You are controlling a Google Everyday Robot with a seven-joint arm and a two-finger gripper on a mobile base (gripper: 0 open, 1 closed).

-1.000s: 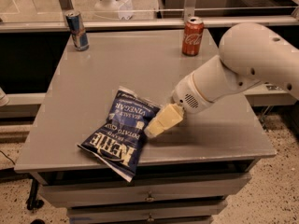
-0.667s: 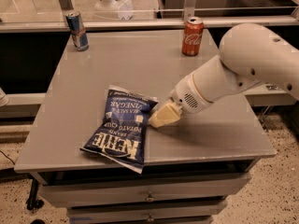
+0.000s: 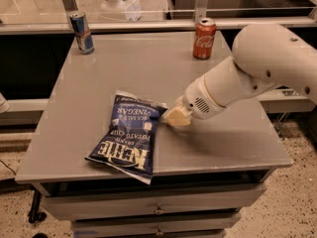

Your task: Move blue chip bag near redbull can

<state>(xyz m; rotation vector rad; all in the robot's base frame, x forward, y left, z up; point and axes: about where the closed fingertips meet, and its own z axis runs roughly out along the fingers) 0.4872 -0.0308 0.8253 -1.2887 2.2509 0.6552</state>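
Camera view: a grey table (image 3: 237, 138), with a white arm (image 3: 247, 73) reaching in from the right. The blue chip bag (image 3: 128, 138) lies flat near the front edge. The gripper (image 3: 176, 117) touches the bag's upper right corner; whether it grips cannot be told. Open tabletop separates the bag from the redbull can (image 3: 81, 32) at the back left corner.
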